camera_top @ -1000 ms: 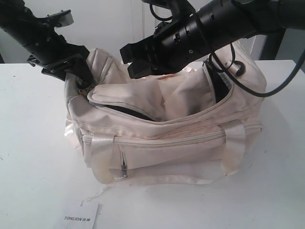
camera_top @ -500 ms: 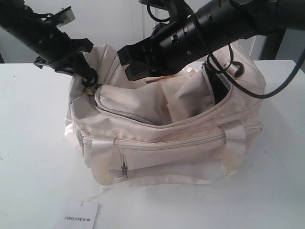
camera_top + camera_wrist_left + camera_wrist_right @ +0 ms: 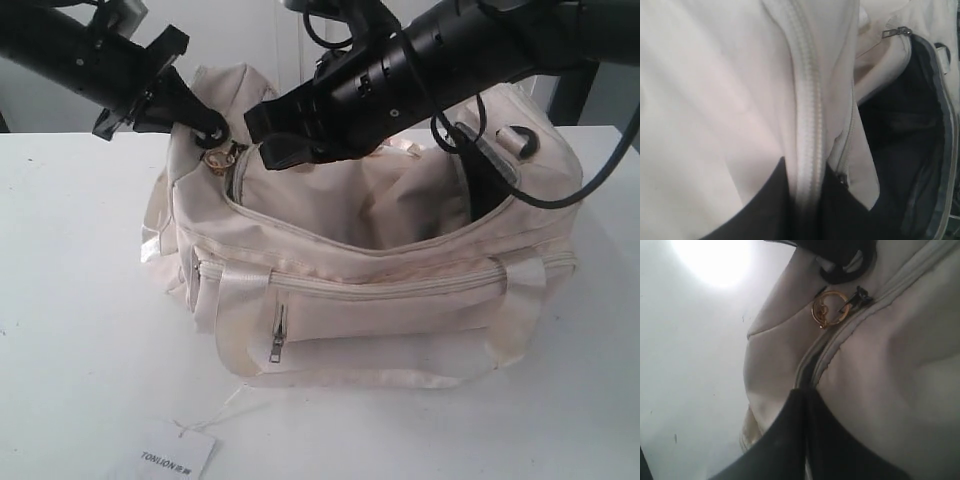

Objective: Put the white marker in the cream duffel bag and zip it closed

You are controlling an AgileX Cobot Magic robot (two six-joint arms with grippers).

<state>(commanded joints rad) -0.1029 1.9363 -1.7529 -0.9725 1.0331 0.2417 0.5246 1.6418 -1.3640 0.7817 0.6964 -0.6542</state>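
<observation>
Cream duffel bag (image 3: 380, 320), one, gapes unzipped; left hand (image 3: 805, 200) shut on nothing, right hand (image 3: 802, 405) pressed together.

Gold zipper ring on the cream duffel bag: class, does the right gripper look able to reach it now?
Probably yes: the ring hangs exposed just beyond the shut right gripper, though the left gripper crowds it.
</observation>
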